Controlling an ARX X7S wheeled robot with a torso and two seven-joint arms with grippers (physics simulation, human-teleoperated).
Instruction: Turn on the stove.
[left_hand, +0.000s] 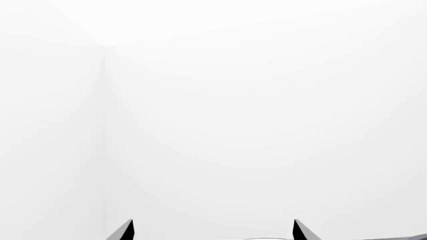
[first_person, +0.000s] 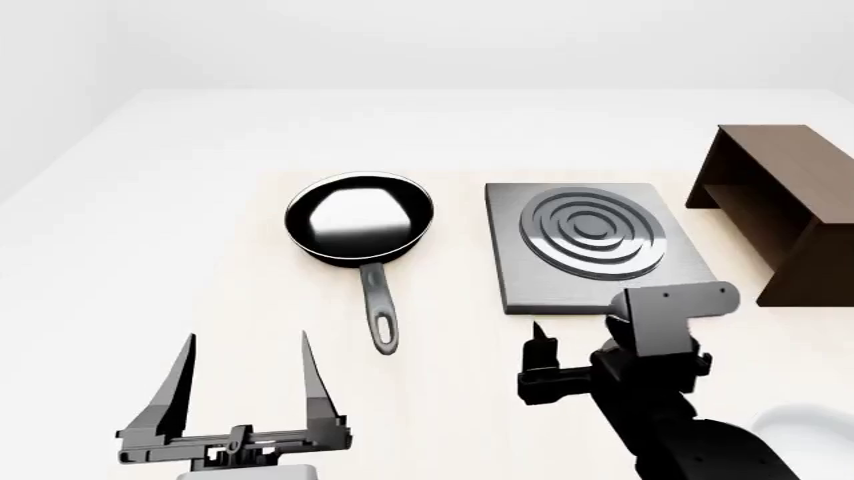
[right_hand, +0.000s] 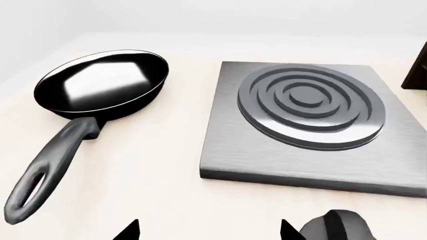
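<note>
The stove (first_person: 587, 250) is a flat grey square slab with raised concentric rings, right of centre on the table. It takes up much of the right half of the right wrist view (right_hand: 300, 125). A dark rounded lump (right_hand: 337, 226) just in front of its near edge looks like the knob; in the head view my right wrist hides it. My right gripper (right_hand: 208, 231) is open and empty, low over the table just in front of the stove's near left corner. One of its fingers (first_person: 541, 350) shows in the head view. My left gripper (first_person: 246, 342) is open and empty at the front left, and the left wrist view (left_hand: 213, 226) shows only white wall.
A black frying pan (first_person: 358, 218) lies left of the stove with its handle (first_person: 379, 305) pointing toward me; it also shows in the right wrist view (right_hand: 100, 82). A brown wooden box (first_person: 781, 205) stands right of the stove. The pale table (first_person: 441, 400) runs to the front.
</note>
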